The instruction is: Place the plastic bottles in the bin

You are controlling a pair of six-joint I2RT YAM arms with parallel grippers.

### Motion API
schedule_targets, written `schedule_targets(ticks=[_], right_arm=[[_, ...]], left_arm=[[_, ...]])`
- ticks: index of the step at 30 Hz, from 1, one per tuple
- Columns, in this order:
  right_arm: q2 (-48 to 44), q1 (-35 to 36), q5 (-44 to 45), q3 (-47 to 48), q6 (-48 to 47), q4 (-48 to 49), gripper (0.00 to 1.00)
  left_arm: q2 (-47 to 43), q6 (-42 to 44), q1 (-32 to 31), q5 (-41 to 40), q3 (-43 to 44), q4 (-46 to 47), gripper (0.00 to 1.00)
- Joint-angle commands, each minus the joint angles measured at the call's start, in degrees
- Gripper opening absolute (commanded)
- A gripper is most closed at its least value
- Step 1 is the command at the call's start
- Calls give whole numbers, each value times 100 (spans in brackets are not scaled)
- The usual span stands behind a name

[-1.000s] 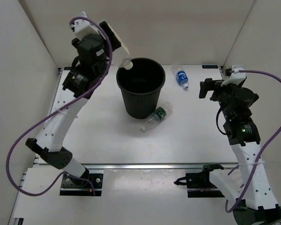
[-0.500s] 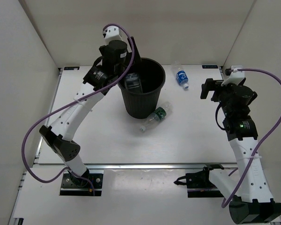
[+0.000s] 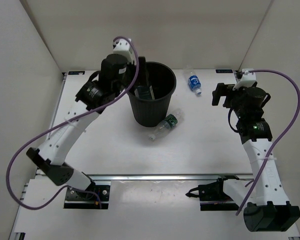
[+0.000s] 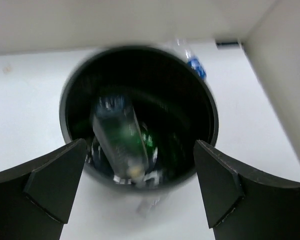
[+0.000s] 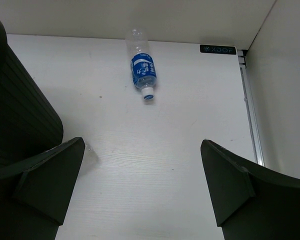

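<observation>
The left gripper (image 4: 137,187) hangs over the bin (image 3: 140,112) in the upper middle of the overhead view, jaws wide apart and empty, and a blurred clear bottle (image 4: 121,137) is inside the bin beneath it. At the right, the right gripper (image 5: 140,182) is spread and empty too. The blue-labelled bottle (image 3: 193,82) lies upper right of the bin, the green-labelled bottle (image 3: 166,125) just beside its foot.

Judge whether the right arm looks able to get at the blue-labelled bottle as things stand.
Probably yes. The blue-labelled bottle lies alone on the table, ahead of the open right claw. The bin stands off to one side, and nothing lies between claw and bottle.
</observation>
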Motion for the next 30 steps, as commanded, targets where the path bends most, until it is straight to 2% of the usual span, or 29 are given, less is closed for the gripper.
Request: schedule_targets(ticks=[1,4,8,10,15,21,26,30], right_arm=[[49,-256,-334,108,71,75,100],[215,-311,-344,204,1,-108,99],[365,-153,-238,204,-131,-153,99],[497,-187,-299,231,-157,-179,99],[813,-328,-625,284,288,-355,99],[1244,-336,-755,56,642,-689,99],[1218,-618,-1152,-226,923,-487,99],[1104,-785,-1257,-287,932,-531,99]], left_arm=[[-908,242,0,824,-882,-507,99],[-1681,40,18,1764,-2077,-254,98],[-2298,-127,-114,2038,-3397,-139,99],[-2317,-162,-166,2160,-3777,-51,98],[-1826,-242,-525,2355,-4752,940,98],[-1009,64,-896,1882,-4930,1856,99],[-235,426,-1063,1730,-4596,2006,99],[205,558,-1151,1179,-4516,1936,99]])
